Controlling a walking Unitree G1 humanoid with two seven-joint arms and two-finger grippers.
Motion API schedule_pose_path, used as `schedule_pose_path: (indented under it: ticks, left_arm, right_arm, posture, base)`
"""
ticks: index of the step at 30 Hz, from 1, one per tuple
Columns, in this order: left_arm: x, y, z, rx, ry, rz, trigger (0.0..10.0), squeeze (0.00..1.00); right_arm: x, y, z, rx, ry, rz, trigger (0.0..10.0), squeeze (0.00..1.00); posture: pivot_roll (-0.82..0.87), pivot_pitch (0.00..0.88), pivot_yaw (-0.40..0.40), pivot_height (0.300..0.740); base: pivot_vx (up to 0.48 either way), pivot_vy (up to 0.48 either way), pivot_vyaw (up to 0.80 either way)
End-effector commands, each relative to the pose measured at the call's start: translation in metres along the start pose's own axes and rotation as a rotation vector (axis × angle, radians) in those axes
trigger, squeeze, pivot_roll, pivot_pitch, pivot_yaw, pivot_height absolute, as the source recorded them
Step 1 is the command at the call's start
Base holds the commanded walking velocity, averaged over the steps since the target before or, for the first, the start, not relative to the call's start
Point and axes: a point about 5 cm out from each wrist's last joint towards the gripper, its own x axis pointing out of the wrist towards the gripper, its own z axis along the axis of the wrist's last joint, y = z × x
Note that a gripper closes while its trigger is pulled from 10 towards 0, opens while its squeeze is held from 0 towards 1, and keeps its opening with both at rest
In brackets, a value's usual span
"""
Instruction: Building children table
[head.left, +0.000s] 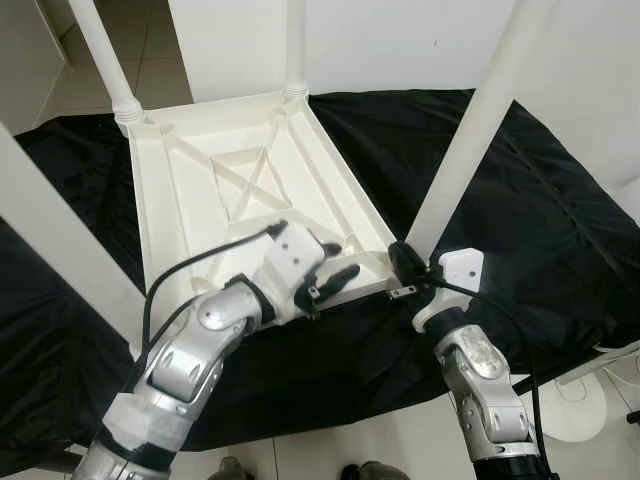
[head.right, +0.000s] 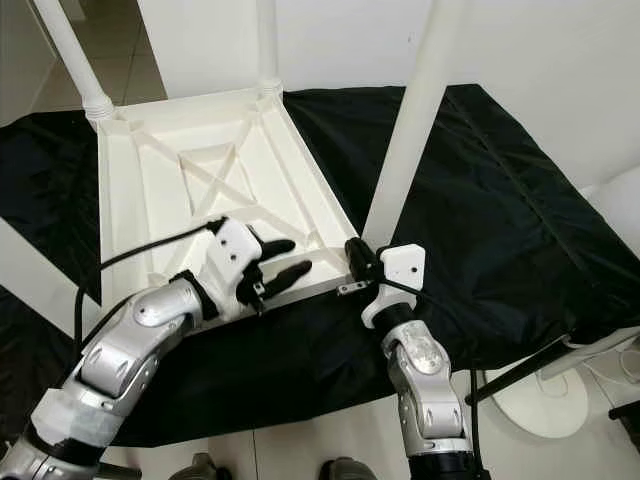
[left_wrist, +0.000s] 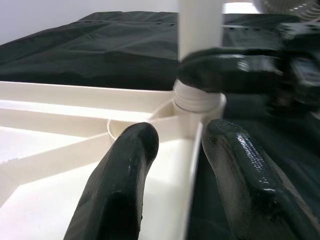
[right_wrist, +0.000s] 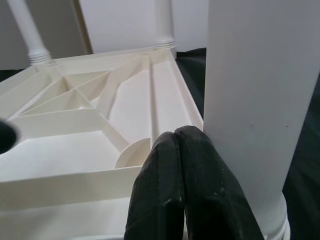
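Note:
The white plastic table (head.left: 250, 180) lies upside down on a black cloth (head.left: 520, 200). Its near right leg (head.left: 470, 130) stands upright in the corner socket (left_wrist: 197, 97). My left gripper (head.left: 340, 260) is open and straddles the table's near rim, one finger (left_wrist: 125, 165) inside the underside and the other outside. My right gripper (head.left: 400, 258) is shut, its fingertips (right_wrist: 177, 145) together and resting against the base of that leg at the corner.
Three more legs stand up from the table: far left (head.left: 105, 60), far right (head.left: 296, 45) and near left (head.left: 50, 235). The cloth spreads wide to the right. A white round stand (head.left: 590, 400) sits on the tiled floor at the lower right.

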Motion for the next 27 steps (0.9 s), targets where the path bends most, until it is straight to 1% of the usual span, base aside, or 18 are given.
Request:
schedule_pose_path:
  ticks: [1, 4, 6, 7, 8, 11, 13, 15, 16, 17, 18, 19, 20, 26, 27]
  left_arm:
    - [-0.002, -0.014, -0.001, 0.023, 0.016, -0.144, 10.0, 0.0]
    - [-0.004, -0.019, -0.002, 0.026, 0.024, -0.171, 10.0, 0.0]
    - [-0.007, -0.021, -0.004, 0.024, 0.036, -0.189, 10.0, 0.0]
    - [-0.007, -0.021, -0.004, 0.024, 0.036, -0.189, 10.0, 0.0]
    - [-0.009, -0.022, -0.004, 0.023, 0.04, -0.193, 10.0, 0.0]
    - [-0.015, -0.027, -0.004, -0.025, 0.05, -0.241, 10.0, 0.0]
    - [-0.015, -0.027, -0.004, -0.025, 0.05, -0.241, 10.0, 0.0]
    - [-0.023, -0.029, -0.002, -0.062, 0.043, -0.269, 10.0, 0.0]
    - [-0.023, -0.029, -0.002, -0.062, 0.043, -0.269, 10.0, 0.0]
    - [-0.028, -0.029, 0.0, -0.085, 0.033, -0.282, 10.0, 0.0]
    - [-0.028, -0.029, 0.0, -0.085, 0.033, -0.282, 10.0, 0.0]
    - [-0.034, -0.03, 0.002, -0.099, 0.028, -0.301, 10.0, 0.0]
    - [-0.039, -0.029, 0.003, -0.094, 0.028, -0.302, 10.0, 0.0]
    - [-0.047, -0.03, 0.003, -0.076, 0.028, -0.263, 10.0, 0.0]
    - [-0.049, -0.031, 0.003, -0.077, 0.012, -0.235, 10.0, 0.0]
  right_arm:
    - [-0.002, -0.018, -0.005, -0.036, 0.022, -0.101, 10.0, 0.0]
    - [-0.002, -0.022, -0.006, -0.036, 0.024, -0.126, 10.0, 0.0]
    - [-0.002, -0.03, -0.007, -0.041, 0.029, -0.163, 10.0, 0.0]
    - [-0.002, -0.03, -0.007, -0.041, 0.029, -0.163, 10.0, 0.0]
    - [-0.002, -0.034, -0.007, -0.041, 0.031, -0.179, 10.0, 0.0]
    - [-0.001, -0.045, -0.007, -0.065, 0.028, -0.23, 10.0, 0.0]
    - [-0.001, -0.045, -0.007, -0.065, 0.028, -0.23, 10.0, 0.0]
    - [0.0, -0.052, -0.007, -0.075, 0.03, -0.254, 10.0, 0.0]
    - [0.0, -0.052, -0.007, -0.075, 0.03, -0.254, 10.0, 0.0]
    - [0.001, -0.056, -0.007, -0.081, 0.032, -0.263, 10.0, 0.0]
    - [0.001, -0.056, -0.007, -0.081, 0.032, -0.263, 10.0, 0.0]
    - [0.002, -0.059, -0.006, -0.086, 0.031, -0.271, 10.0, 0.0]
    - [0.003, -0.061, -0.006, -0.093, 0.03, -0.272, 10.0, 0.0]
    - [0.007, -0.062, -0.005, -0.095, 0.027, -0.264, 10.0, 0.0]
    - [0.009, -0.061, -0.005, -0.097, 0.025, -0.259, 10.0, 0.0]
  posture:
    - [-0.07, 0.079, 0.006, 0.74]
    - [-0.07, 0.08, 0.005, 0.74]
    - [-0.07, 0.082, 0.008, 0.74]
    - [-0.07, 0.082, 0.008, 0.74]
    - [-0.07, 0.082, 0.008, 0.74]
    - [-0.07, 0.084, 0.007, 0.74]
    - [-0.07, 0.084, 0.007, 0.74]
    - [-0.06, 0.084, 0.004, 0.74]
    - [-0.06, 0.084, 0.004, 0.74]
    - [-0.06, 0.084, 0.004, 0.74]
    - [-0.06, 0.084, 0.004, 0.74]
    - [-0.06, 0.086, 0.001, 0.74]
    - [-0.06, 0.089, -0.001, 0.74]
    - [-0.05, 0.095, 0.0, 0.74]
    - [-0.05, 0.096, 0.001, 0.74]
  base:
    - [0.0, 0.0, 0.0]
    - [0.0, 0.0, 0.0]
    - [0.0, 0.0, 0.0]
    - [0.0, 0.0, 0.0]
    - [0.0, 0.0, 0.0]
    - [0.0, 0.0, 0.0]
    - [0.0, 0.0, 0.0]
    - [0.0, 0.0, 0.0]
    - [0.0, 0.0, 0.0]
    - [0.0, 0.0, 0.0]
    - [0.0, 0.0, 0.0]
    - [0.0, 0.0, 0.0]
    - [0.0, 0.0, 0.0]
    - [0.0, 0.0, 0.0]
    - [0.0, 0.0, 0.0]
